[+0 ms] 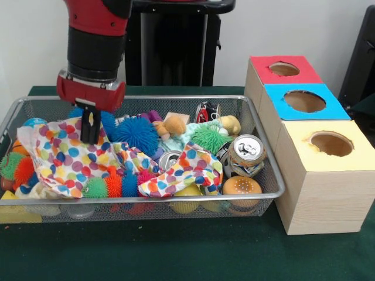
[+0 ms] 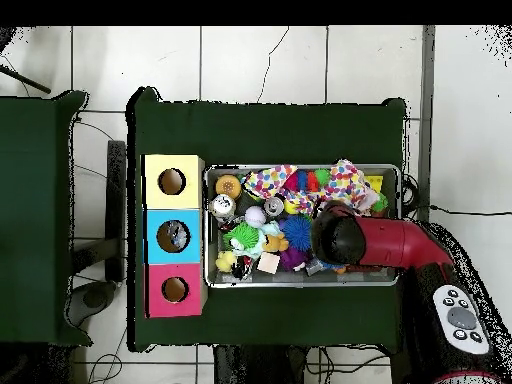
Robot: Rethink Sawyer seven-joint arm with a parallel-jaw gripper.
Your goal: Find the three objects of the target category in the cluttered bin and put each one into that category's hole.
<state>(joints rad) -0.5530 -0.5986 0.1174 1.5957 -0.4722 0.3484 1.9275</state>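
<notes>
A wire bin (image 1: 268, 159) holds a jumble of toys. A polka-dot cloth (image 1: 61, 157) covers its left half, and a second dotted piece (image 1: 186, 170) lies in the middle. My gripper (image 1: 89, 139) hangs over the bin's left part with its black fingers (image 1: 87, 126) close together, shut, tips touching the cloth. I cannot tell whether cloth is pinched. Nearby are a blue spiky ball (image 1: 137, 133), a green spiky ball (image 1: 209, 139), a silver can (image 1: 246, 153), a toy burger (image 1: 241, 186) and a tan plush (image 1: 173, 124). In the overhead view the arm (image 2: 345, 240) hides the gripper.
Three wooden boxes with round holes stand right of the bin: red top (image 1: 304, 69), blue top (image 1: 328, 105), yellow top (image 1: 299, 149). Overhead they line the bin's left side, marked by the yellow box (image 2: 188, 170). Green cloth covers the table (image 1: 176, 252).
</notes>
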